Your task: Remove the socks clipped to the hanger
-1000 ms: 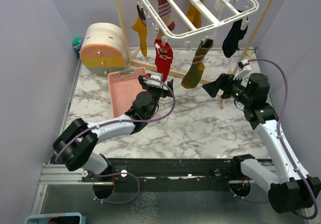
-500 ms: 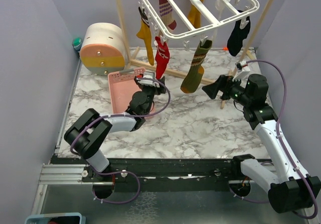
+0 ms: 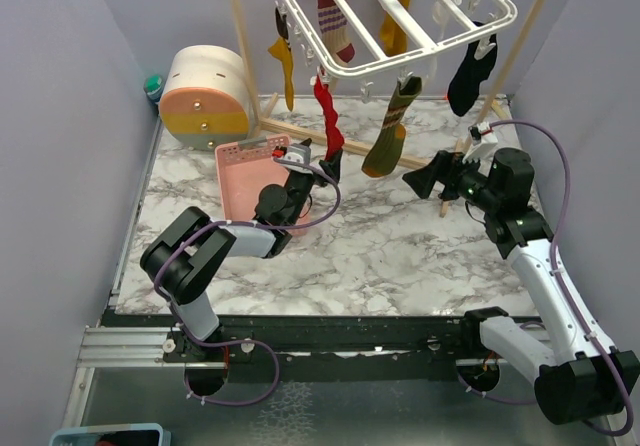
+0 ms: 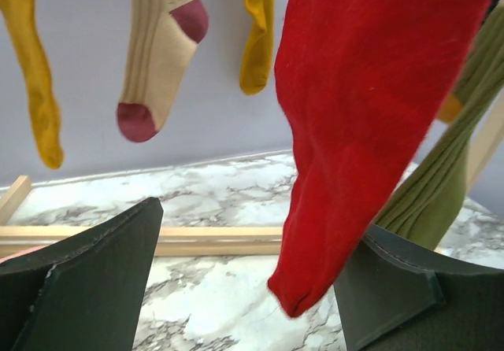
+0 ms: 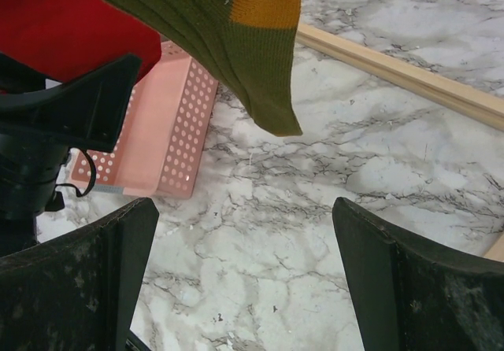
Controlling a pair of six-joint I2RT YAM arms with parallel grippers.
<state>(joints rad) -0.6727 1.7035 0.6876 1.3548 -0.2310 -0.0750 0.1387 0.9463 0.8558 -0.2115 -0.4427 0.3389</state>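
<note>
Turned since a second ago, my left fingers (image 4: pixel 260 225) stand open either side of the red sock (image 4: pixel 354 131) hanging lengthwise from the hanger (image 3: pixel 345 69) at 12 o'clock; my open right fingers (image 5: pixel 244 205) are farther off.

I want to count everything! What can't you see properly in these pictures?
- Left wrist: red sock, top and clip cut off by the upper edge.
- Right wrist: olive sock, cuff cut off by the upper edge.
- Top view: green thing, mostly hidden behind the round box.
- Top view: blue tub, cut off by the bottom edge.
</note>
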